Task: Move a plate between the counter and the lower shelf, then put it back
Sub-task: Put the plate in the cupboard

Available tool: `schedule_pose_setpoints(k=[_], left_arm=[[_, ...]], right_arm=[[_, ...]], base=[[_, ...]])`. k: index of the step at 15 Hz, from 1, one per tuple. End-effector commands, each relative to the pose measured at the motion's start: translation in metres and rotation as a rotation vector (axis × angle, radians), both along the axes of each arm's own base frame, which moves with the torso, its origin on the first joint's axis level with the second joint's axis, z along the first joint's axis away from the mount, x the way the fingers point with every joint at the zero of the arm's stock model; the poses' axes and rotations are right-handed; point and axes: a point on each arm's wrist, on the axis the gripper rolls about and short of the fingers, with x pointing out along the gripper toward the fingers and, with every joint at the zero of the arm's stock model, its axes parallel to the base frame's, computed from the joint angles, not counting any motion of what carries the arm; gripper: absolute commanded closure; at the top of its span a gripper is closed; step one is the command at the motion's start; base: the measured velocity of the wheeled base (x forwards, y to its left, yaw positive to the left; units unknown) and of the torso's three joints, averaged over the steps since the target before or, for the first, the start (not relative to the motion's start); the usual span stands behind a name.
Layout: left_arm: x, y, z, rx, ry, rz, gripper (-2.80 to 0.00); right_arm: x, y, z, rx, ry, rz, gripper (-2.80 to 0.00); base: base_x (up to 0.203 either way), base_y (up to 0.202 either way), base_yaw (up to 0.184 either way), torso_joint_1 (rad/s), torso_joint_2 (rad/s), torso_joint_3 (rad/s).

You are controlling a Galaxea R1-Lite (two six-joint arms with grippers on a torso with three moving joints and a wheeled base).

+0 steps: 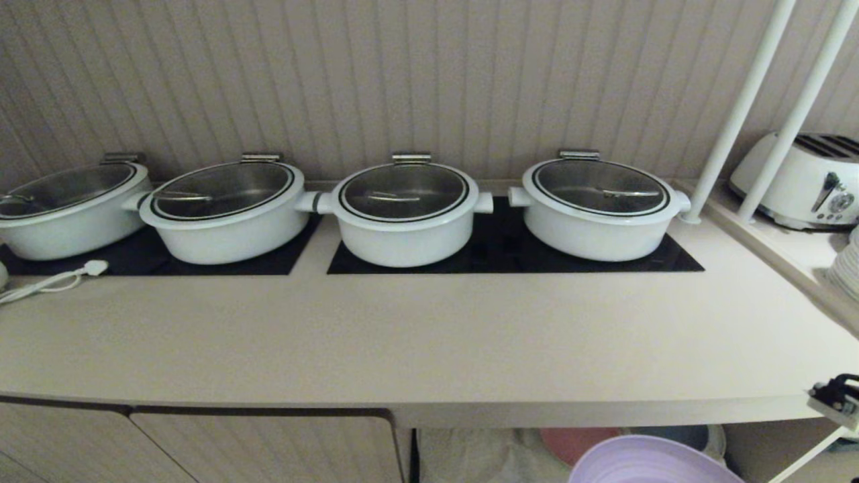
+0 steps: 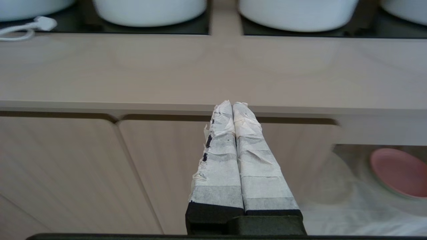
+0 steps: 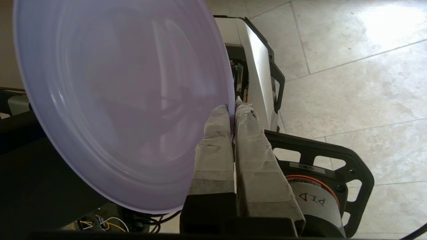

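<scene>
The pale lavender plate hangs tilted on edge, with my right gripper shut on its rim. In the head view the plate shows at the bottom edge, below and in front of the beige counter. Behind it the lower shelf opens under the counter, draped with a white sheet. My left gripper is shut on nothing and points at the counter's front edge, to the left of the shelf opening.
Several white lidded pots stand on black hob panels along the wall. A salmon-pink plate lies in the shelf. A toaster sits on the side ledge past two white poles. A white cable lies far left.
</scene>
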Motion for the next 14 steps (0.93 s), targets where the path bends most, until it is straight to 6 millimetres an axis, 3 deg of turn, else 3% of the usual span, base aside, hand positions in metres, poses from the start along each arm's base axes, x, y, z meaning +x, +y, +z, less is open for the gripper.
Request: schedule_pose_setpoints(k=[1, 14], left_arm=[[0.0001, 0.0000, 0.0000, 0.000, 0.001, 0.000, 0.00], [0.0001, 0.0000, 0.0000, 0.000, 0.001, 0.000, 0.00]], right_arm=[[0.0000, 0.0001, 0.0000, 0.002, 0.004, 0.000, 0.00], [0.0042, -0.0001, 0.0064, 0.002, -0.026, -0.006, 0.00]], base=[[0.000, 0.158, -0.002, 0.000, 0.00, 0.002], [0.000, 0.008, 0.000, 0.000, 0.00, 0.000]])
